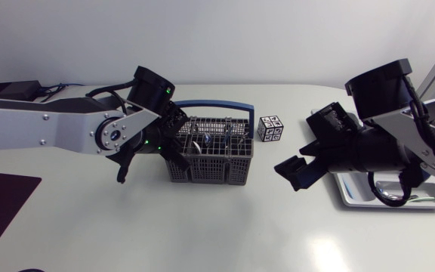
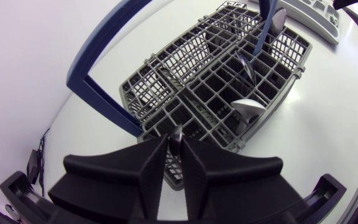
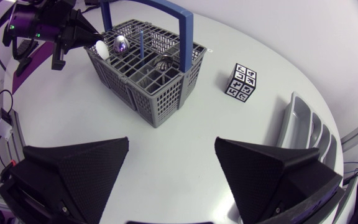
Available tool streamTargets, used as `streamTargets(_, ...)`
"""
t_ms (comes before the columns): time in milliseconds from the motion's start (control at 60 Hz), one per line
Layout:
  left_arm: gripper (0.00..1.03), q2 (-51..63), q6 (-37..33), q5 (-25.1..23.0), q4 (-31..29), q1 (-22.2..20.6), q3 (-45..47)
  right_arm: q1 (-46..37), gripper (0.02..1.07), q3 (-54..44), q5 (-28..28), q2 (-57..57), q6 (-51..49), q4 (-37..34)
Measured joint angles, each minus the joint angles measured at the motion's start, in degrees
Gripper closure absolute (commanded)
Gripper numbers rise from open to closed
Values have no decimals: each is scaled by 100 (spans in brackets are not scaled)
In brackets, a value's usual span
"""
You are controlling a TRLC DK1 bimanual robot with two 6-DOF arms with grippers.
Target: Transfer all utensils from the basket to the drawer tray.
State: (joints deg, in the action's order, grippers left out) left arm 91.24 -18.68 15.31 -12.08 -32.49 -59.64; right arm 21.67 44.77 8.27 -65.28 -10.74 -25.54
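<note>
Two grippers: the right gripper (image 3: 171, 142) gapes wide over the table between the one basket (image 1: 210, 162) and the one drawer tray (image 1: 353, 193). The left gripper (image 2: 174, 142) is pinched narrow on a utensil tip (image 2: 176, 132) at the basket's end. One marker cube (image 1: 270, 128) sits beside the basket. I count four utensils (image 3: 122, 43) standing in it.

My left hand (image 2: 174, 144) is at the near end of the grey basket (image 2: 166, 87), its fingers pinched on a slim grey utensil tip (image 2: 176, 131) that stands between them. Ahead of it, farther compartments hold a pale spoon (image 2: 248, 109), a dark spoon (image 2: 244, 65) and a thin blue utensil (image 2: 265, 25). The basket rests on the white surface (image 2: 328, 143).
</note>
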Motion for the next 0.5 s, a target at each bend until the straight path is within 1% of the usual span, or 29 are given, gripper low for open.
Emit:
streamTargets(267, 100, -61, 0, 0, -13, -11, 0, 15, 7, 0, -15, 0, 0, -4)
streamTargets(500, 100, -444, 0, 2, -179, -33, -2, 90, 7, 0, -17, 0, 0, -26)
